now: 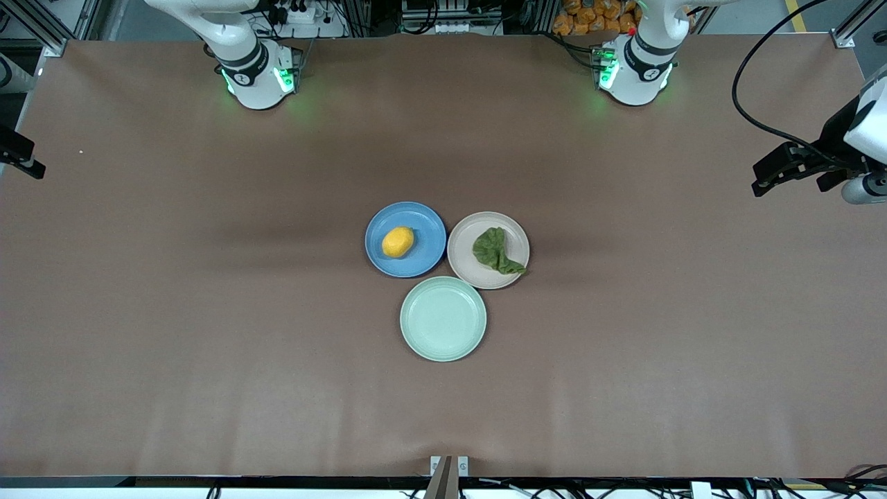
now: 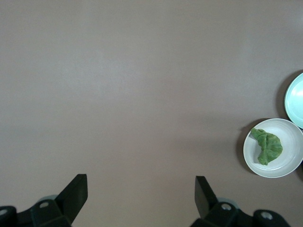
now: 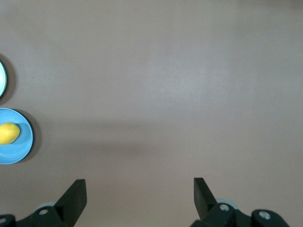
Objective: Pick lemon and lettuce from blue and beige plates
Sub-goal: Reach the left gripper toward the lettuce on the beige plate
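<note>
The yellow lemon (image 1: 398, 242) lies on the blue plate (image 1: 426, 225) at mid-table. The dark green lettuce (image 1: 495, 251) lies on the beige plate (image 1: 466, 239) beside it, toward the left arm's end. My left gripper (image 2: 141, 182) is open and empty, high over bare table at the left arm's end; the lettuce (image 2: 269, 145) and beige plate (image 2: 284, 163) show at the edge of the left wrist view. My right gripper (image 3: 139, 184) is open and empty over bare table at the right arm's end; the lemon (image 3: 8, 133) and blue plate (image 3: 19, 149) show at the edge of the right wrist view.
An empty mint green plate (image 1: 443, 319) touches both plates and lies nearer to the front camera. The brown table (image 1: 208, 312) spreads wide around the three plates. The left hand (image 1: 790, 166) and right hand (image 1: 21, 158) show at the front view's edges.
</note>
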Motion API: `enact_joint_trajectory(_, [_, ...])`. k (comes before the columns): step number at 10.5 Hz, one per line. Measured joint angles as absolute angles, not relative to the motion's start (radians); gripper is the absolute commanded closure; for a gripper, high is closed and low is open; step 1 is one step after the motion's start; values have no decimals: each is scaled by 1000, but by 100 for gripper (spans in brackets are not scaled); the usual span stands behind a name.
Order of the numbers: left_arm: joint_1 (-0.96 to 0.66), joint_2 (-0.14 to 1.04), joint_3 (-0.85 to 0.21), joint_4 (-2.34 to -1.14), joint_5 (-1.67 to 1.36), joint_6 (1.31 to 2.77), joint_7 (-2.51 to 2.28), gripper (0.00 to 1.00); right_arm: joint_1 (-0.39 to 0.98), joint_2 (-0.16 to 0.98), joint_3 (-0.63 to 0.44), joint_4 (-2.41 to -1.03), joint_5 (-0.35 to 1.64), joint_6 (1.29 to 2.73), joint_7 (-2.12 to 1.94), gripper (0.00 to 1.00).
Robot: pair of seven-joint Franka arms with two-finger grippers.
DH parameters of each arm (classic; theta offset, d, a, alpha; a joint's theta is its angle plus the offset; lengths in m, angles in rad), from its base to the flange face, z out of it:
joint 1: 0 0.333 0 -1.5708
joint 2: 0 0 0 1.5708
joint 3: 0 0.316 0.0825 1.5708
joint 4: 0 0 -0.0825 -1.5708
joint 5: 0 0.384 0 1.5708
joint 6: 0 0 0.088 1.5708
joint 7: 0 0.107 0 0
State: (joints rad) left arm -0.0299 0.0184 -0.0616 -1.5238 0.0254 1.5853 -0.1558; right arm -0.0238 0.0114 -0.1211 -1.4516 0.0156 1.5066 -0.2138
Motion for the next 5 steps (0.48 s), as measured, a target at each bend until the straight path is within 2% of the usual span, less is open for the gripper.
enact_joint_trajectory(5, [-31,48,-64,-1528,-27,1585,-156,0,-24,11,-122,-1452,15,1501,-214,0])
